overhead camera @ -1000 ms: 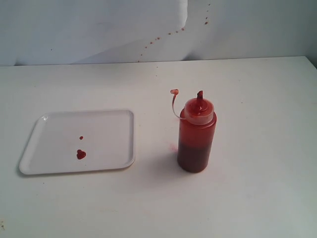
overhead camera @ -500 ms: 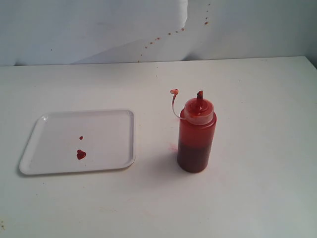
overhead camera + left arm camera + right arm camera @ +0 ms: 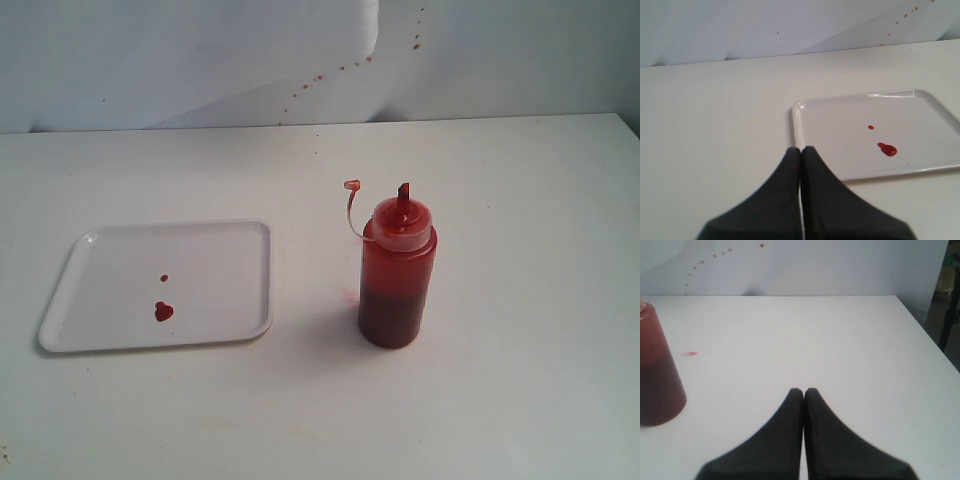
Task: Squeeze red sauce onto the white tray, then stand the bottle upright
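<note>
The white tray [image 3: 200, 262] lies flat on the left of the table, and it shows too in the left wrist view [image 3: 920, 107]. Two blobs of red sauce [image 3: 163, 311] sit on it, a small drop above a bigger one [image 3: 887, 149]. The bottle [image 3: 397, 272] stands upright right of the tray, its tethered tip cap curling off to the left. Its side shows at the edge of the right wrist view [image 3: 657, 372]. My left gripper [image 3: 801, 150] is shut and empty beside the tray's corner. My right gripper [image 3: 803, 391] is shut and empty, apart from the bottle. Neither gripper appears in the exterior view.
The white table [image 3: 520, 200] ends at a right edge [image 3: 927, 335] with dark floor beyond. A white backdrop [image 3: 200, 60] with red specks stands behind. A faint pink smear [image 3: 349, 297] marks the table beside the bottle.
</note>
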Controlling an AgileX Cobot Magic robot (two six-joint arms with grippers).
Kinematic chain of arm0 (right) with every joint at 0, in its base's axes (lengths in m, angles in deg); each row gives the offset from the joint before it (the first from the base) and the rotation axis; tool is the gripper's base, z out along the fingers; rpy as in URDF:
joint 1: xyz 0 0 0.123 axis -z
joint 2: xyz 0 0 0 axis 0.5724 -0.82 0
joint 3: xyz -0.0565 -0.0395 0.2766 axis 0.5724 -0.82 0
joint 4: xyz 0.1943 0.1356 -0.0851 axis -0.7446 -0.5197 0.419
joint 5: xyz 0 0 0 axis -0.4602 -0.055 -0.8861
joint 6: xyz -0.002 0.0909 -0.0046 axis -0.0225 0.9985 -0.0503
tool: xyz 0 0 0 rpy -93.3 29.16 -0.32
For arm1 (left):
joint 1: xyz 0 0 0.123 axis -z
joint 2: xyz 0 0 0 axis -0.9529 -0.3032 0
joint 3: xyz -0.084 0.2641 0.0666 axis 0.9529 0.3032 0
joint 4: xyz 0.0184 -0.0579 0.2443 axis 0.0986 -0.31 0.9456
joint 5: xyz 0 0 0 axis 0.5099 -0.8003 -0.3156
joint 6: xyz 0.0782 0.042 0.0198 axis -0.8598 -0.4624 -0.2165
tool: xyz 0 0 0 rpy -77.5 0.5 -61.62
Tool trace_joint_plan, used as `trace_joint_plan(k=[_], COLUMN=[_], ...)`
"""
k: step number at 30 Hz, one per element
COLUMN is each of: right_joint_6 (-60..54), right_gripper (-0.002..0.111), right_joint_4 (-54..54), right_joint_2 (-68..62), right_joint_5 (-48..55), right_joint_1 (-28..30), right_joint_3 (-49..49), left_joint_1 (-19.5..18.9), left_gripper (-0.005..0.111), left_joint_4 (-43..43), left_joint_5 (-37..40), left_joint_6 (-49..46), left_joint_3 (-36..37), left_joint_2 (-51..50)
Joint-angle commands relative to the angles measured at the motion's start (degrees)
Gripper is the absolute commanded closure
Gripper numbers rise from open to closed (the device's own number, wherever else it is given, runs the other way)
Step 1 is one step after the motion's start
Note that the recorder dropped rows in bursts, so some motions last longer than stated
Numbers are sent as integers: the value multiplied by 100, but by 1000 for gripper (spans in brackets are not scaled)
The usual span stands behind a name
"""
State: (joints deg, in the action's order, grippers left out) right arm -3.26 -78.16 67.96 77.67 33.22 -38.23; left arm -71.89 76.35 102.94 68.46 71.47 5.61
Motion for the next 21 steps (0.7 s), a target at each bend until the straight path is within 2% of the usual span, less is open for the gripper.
trace_joint_plan(k=[1, 14, 21], right_joint_6=[-12, -202, -240], right_gripper=[108, 108, 108], right_joint_4=[77, 77, 122], right_joint_2=[25, 25, 25], right_joint_5=[23, 57, 57], right_joint_1=[46, 36, -176], right_joint_3=[-21, -21, -21], left_joint_1=[18, 18, 18], left_gripper=[107, 107, 107], left_joint_4=[-42, -42, -42], left_joint_5=[-53, -53, -53], left_joint_6=[-33, -33, -33], left_joint_3=[28, 28, 28], left_joint_2=[12, 12, 12])
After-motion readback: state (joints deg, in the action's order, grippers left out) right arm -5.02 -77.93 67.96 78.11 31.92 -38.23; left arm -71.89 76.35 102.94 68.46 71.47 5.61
